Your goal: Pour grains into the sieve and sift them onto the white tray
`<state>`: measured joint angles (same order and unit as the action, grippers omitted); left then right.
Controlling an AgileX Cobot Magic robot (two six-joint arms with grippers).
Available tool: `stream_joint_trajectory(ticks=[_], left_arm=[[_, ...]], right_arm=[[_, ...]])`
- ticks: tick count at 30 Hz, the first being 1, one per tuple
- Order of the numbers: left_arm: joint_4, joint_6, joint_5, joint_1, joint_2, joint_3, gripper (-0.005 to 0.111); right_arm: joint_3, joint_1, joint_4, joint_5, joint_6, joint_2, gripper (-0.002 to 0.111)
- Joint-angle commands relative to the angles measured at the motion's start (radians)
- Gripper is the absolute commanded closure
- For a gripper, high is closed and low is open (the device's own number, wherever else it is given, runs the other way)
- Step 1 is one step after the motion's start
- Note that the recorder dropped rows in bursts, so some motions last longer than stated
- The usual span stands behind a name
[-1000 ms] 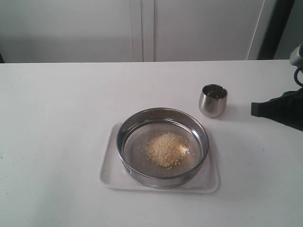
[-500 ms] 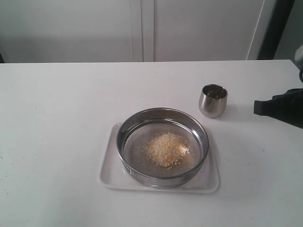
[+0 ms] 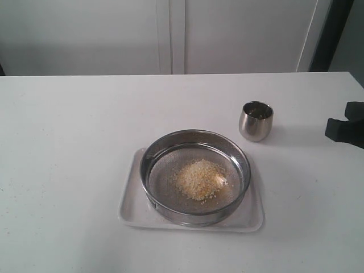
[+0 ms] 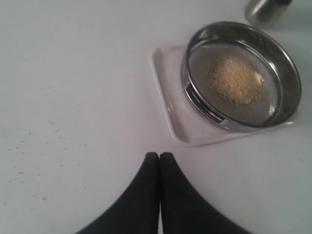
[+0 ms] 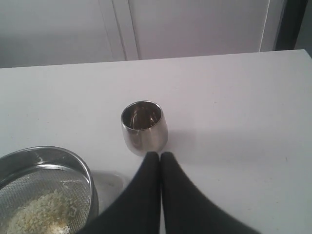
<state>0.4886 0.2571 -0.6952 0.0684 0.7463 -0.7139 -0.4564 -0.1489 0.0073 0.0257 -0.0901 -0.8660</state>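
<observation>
Sifting looks like the step due: the grains lie heaped in the sieve, which sits on the white tray. Left gripper and right gripper are both pinched closed, empty, away from it; open one, clasp the rim, shake gently and level.

1. Left gripper: both black fingers pressed flat together along their length, tips level, holding nothing.
2. Right gripper: same pose, fingers closed tip to tip, empty.
3. Right arm: a dark part shows at the exterior view's right edge.
</observation>
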Motion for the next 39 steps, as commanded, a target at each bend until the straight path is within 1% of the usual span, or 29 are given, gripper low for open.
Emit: stream_joint_trajectory(ticks=[1,4,9,18,22,24,25,26,27,28,29,31,33,35,36,38,39], left_arm=[[0.037,0.035,-0.044,0.019,0.089,-0.048,0.107],[0.037,0.035,-0.044,0.035,0.135,-0.079,0.107],[0.037,0.037,-0.061,0.083,0.207,-0.137,0.107],[0.010,0.037,-0.072,0.186,0.372,-0.217,0.107],[0.010,0.033,-0.056,0.232,0.438,-0.244,0.107],[-0.007,0.030,-0.056,0.275,0.483,-0.272,0.107],[-0.044,-0.005,-0.056,0.310,0.512,-0.298,0.107],[-0.078,-0.036,-0.058,0.328,0.528,-0.313,0.107],[-0.160,-0.111,-0.062,0.363,0.558,-0.342,0.107],[-0.205,-0.146,-0.067,0.382,0.576,-0.359,0.107],[-0.282,-0.204,-0.069,0.422,0.613,-0.391,0.107],[-0.317,-0.241,-0.067,0.461,0.668,-0.434,0.107],[-0.320,-0.283,-0.069,0.484,0.731,-0.485,0.107],[-0.320,-0.313,-0.067,0.483,0.788,-0.524,0.106],[-0.315,-0.315,-0.067,0.483,0.814,-0.540,0.102],[-0.305,-0.315,-0.084,0.483,0.857,-0.567,0.087],[-0.305,-0.315,-0.087,0.483,0.871,-0.577,0.082]], right_arm=[[0.003,-0.001,-0.007,0.005,0.008,0.006,0.108],[0.003,-0.001,-0.007,0.003,0.008,0.006,0.108],[0.003,-0.001,-0.007,0.003,0.008,0.006,0.108],[0.003,-0.001,-0.007,0.003,0.008,0.006,0.108],[0.003,-0.001,-0.007,0.003,0.008,0.006,0.108],[0.003,-0.001,-0.007,0.003,0.008,0.006,0.108],[0.003,-0.001,-0.007,0.003,0.008,0.006,0.108],[0.003,-0.001,-0.007,0.003,0.008,0.006,0.108],[0.003,-0.001,-0.007,0.003,0.008,0.006,0.108],[0.003,-0.001,-0.007,0.003,0.008,0.006,0.108],[0.003,-0.001,-0.007,0.003,0.008,0.006,0.108],[0.003,-0.001,-0.007,0.003,0.008,0.006,0.108],[0.003,-0.001,-0.007,0.003,0.008,0.006,0.108],[0.003,-0.001,-0.007,0.003,0.008,0.006,0.108],[0.003,-0.001,-0.007,0.003,0.008,0.006,0.108],[0.003,-0.001,-0.007,0.003,0.008,0.006,0.108],[0.003,-0.001,-0.007,0.003,0.008,0.006,0.108]])
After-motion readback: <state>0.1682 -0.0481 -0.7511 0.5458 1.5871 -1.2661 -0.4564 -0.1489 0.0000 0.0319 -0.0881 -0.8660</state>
